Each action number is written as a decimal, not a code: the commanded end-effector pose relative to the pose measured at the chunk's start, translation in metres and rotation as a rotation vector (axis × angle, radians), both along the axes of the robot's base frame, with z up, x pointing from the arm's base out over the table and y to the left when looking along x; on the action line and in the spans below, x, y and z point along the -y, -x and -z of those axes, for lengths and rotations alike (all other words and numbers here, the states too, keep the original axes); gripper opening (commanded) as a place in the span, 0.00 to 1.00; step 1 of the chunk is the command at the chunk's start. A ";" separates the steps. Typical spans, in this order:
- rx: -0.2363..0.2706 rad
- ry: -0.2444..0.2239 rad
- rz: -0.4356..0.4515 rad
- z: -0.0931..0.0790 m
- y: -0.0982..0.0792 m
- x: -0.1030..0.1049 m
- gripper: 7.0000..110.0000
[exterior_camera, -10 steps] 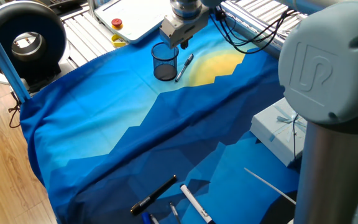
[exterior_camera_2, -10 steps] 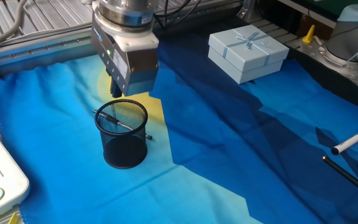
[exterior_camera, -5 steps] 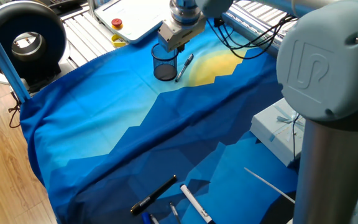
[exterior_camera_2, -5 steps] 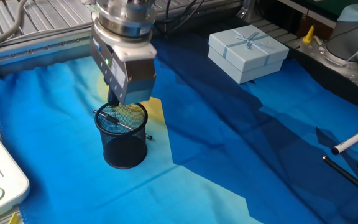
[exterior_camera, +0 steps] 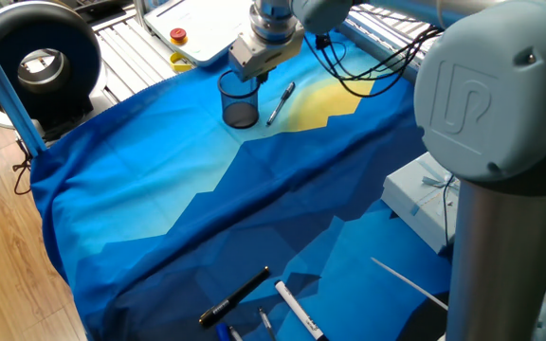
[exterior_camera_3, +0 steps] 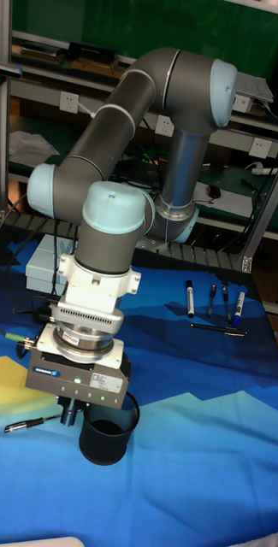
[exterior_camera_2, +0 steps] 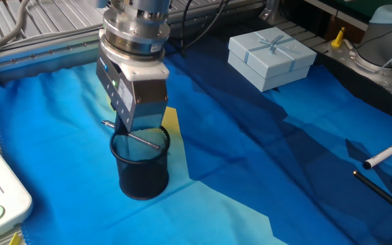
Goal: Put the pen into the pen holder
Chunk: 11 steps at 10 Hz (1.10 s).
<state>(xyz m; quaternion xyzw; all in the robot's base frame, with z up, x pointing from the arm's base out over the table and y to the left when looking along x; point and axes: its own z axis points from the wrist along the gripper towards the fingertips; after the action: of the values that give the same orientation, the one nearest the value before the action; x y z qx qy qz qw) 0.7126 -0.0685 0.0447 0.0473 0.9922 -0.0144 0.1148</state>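
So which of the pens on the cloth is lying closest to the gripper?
The slim silvery pen lying alone beside the mesh pen holder, right by the gripper. The other pens lie grouped at the cloth's far end.

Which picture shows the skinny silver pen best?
One fixed view: the slim silvery pen lies fully visible on the cloth. The other fixed view shows it mostly behind the black mesh cup; the tall view shows it small.

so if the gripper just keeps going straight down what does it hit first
Most likely the pen holder: the fingers point down just outside its rim, the gripper's body partly over it, jaws at rim height. The pen lies beside the cup, outside that line. Exact depth is unclear.
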 end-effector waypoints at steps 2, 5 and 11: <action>-0.008 -0.082 0.014 -0.010 -0.001 -0.020 0.00; -0.013 0.018 -0.067 -0.009 -0.001 -0.006 0.00; 0.041 -0.007 -0.166 -0.016 0.011 0.013 0.00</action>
<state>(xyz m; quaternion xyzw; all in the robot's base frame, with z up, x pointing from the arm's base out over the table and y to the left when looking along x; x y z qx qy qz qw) 0.7028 -0.0758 0.0592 -0.0201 0.9924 -0.0068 0.1214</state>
